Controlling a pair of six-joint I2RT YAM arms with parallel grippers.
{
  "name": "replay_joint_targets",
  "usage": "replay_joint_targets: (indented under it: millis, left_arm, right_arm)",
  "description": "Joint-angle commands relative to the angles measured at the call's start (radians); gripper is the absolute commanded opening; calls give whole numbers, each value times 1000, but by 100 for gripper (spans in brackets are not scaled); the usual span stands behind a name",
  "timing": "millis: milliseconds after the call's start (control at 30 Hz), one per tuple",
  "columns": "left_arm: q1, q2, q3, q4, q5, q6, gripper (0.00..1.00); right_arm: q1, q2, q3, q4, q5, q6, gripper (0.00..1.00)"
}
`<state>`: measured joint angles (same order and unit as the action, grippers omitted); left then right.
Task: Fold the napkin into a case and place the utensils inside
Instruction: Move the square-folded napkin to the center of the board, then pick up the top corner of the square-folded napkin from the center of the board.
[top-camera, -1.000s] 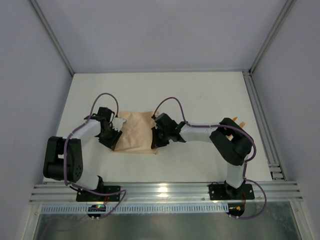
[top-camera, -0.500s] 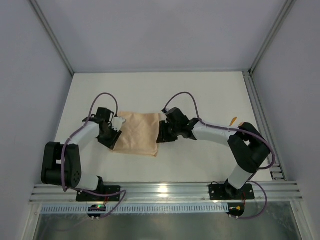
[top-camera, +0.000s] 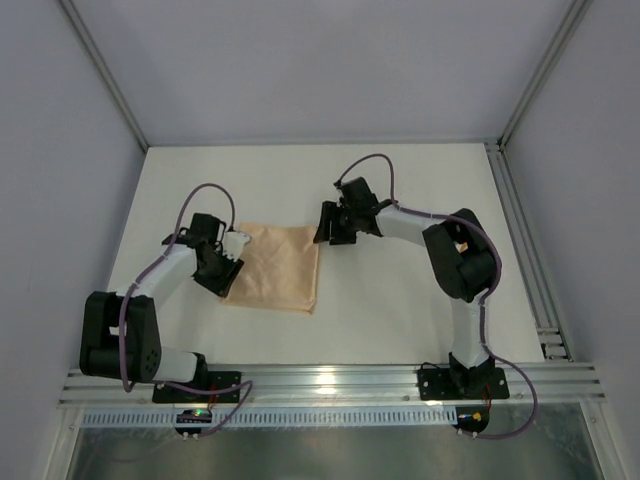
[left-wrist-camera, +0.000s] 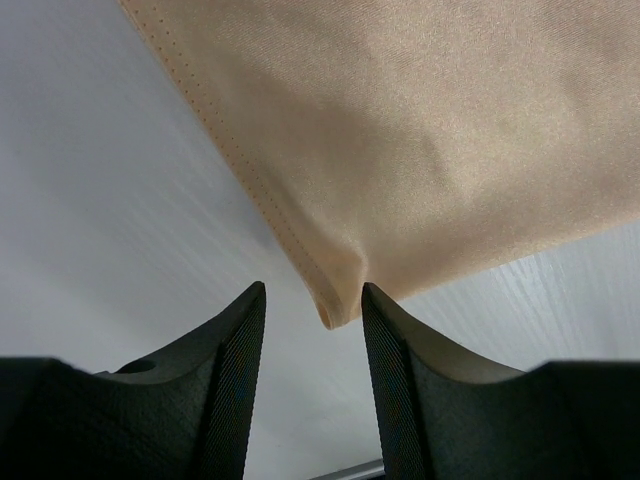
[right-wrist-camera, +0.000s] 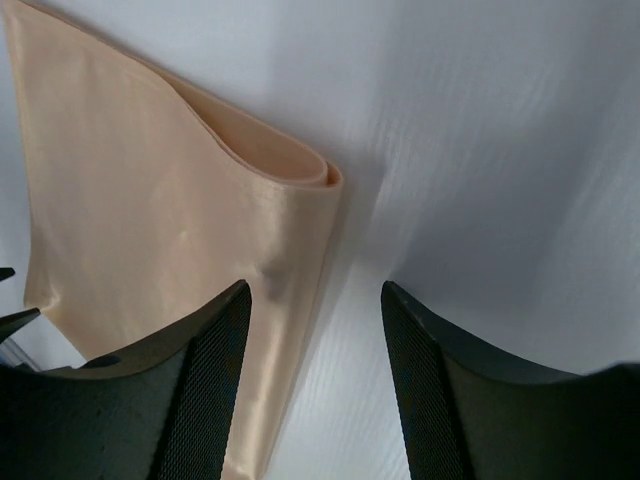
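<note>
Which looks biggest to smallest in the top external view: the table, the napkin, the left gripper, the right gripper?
1. table, by far the largest.
2. napkin, clearly larger than either gripper.
3. left gripper and right gripper: they look about alike, too close to rank.

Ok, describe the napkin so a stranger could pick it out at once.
Start at the white table. Between the left end effector and right end effector lies the napkin, flat and doubled over. It is the only fabric, peach-orange against white.
</note>
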<state>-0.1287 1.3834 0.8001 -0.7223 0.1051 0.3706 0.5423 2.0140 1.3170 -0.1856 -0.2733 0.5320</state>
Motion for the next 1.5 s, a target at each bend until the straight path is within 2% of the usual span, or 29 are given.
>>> replay_joint_targets:
  millis: [0, 100, 200, 233, 300, 500, 600, 667, 733, 833, 900, 1000, 1033, 1100, 1133, 1167, 1267, 1300, 1467]
  left_arm:
    - [1, 17, 4, 26, 8, -19, 46]
    - [1, 29, -16, 52, -18, -22, 46]
    - [1, 54, -35, 76, -33, -19, 45]
    - [1, 58, -39, 84, -27, -19, 45]
    - [1, 65, -47, 89, -13, -16, 44]
    - [1, -7, -49, 67, 21, 1, 44]
    - [3, -35, -16, 26, 80, 25, 44]
    - [3, -58, 19, -23, 134, 40, 45]
    - [6, -99, 60, -57, 234, 57, 45]
    - [6, -119, 118, -60, 280, 27, 47]
    - [6, -106, 151, -72, 269, 8, 48]
    - [8, -80, 188, -86, 219, -16, 47]
    - [11, -77, 183, -86, 190, -24, 47]
    - [18, -63, 169, -81, 156, -29, 47]
    - [23, -57, 153, -78, 137, -32, 47]
    - [35, -40, 145, -78, 111, -42, 47]
    - [67, -21, 116, -94, 96, -42, 47]
    - [75, -17, 102, -100, 91, -39, 47]
    - [90, -12, 76, -98, 51, -27, 47]
  right_arm:
    - [5, 40, 53, 64, -76, 28, 60]
    - [5, 55, 39, 98, -72, 62, 55]
    - [5, 60, 24, 115, -58, 80, 26]
    - [4, 55, 12, 118, -58, 85, 13]
    - [4, 40, -8, 123, -58, 88, 3]
    - [4, -122, -241, 173, -35, 111, 3]
    - [5, -221, -376, 196, -27, 134, 3]
    - [8, -277, -456, 219, -32, 148, 6]
    - [10, -308, -508, 203, -50, 164, 33]
    - [-1, -392, -538, 126, -14, 145, 60]
    - [-28, -469, -523, 88, 14, 111, 63]
    - [-39, -482, -367, -21, 80, -42, 63]
    - [-39, -453, -238, -61, 41, -140, 64]
    - [-38, -359, -88, -101, -56, -235, 63]
    - [-33, -246, 57, -127, -101, -292, 60]
    - [-28, -186, 132, -141, -151, -308, 52]
    - [7, 17, 382, -198, -178, -366, 46]
    - [19, 61, 489, -210, -182, -377, 46]
    - [79, 326, 738, -261, -182, -382, 46]
